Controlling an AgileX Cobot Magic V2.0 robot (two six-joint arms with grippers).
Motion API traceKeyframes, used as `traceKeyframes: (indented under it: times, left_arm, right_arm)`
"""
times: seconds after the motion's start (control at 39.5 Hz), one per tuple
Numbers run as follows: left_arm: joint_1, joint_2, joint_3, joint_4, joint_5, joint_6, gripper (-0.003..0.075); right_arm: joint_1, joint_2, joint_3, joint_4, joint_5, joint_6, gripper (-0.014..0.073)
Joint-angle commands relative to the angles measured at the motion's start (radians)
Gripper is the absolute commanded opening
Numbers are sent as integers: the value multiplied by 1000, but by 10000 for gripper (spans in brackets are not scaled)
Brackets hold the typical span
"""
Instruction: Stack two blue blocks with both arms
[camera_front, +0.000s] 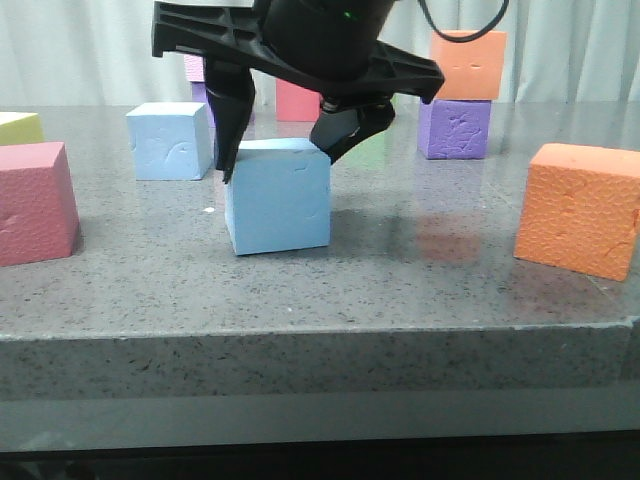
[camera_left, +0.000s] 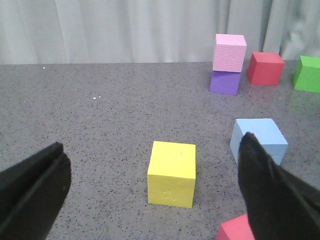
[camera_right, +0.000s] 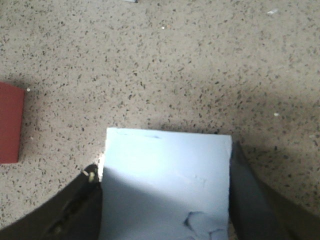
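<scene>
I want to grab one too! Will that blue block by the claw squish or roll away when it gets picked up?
The blue block looks like foam with dents, so it probably squishes a little and feels light. Its flat faces mean it likely won't roll. The right gripper straddles it.

Right gripper (camera_front: 283, 160) contact with near blue block (camera_front: 278, 196) unclear; red cube (camera_left: 236, 229) cut off.

You get a low front view across the desk (camera_front: 300, 290), a left wrist view looking level over it toward the curtain, and a close right wrist view straight down on the nearer blue block (camera_front: 278, 196), shared with the front view.
</scene>
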Motion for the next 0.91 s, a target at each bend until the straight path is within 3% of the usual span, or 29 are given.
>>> traceKeyframes:
  times: [0.0,0.18,0.28,0.58,0.68,0.81,0.89]
  left_arm:
    - [1,7,-38,1,-77,-2,659]
    - [1,7,-38,1,-77,-2,659]
    - [1,7,-38,1,-77,-2,659]
    - [1,7,-38,1,-77,-2,659]
    - [1,7,-38,1,-77,-2,659]
    - [1,7,-38,1,-77,-2,659]
    - [1,7,-38,1,-77,-2,659]
  right_arm:
    - [-5,-34,-1,-58,7,2,346]
    - [-5,-68,-8,-82,-23,2,573]
    - [-5,-104,-32,-105,-34,2,660]
    - [-9,-208,-107,-123,-41,2,660]
    - [-24,-236,-107,-122,-39,2,552]
    - [-44,-270,-107,-122,-3,2,153]
    - [-56,-293,-107,-122,8,2,-24]
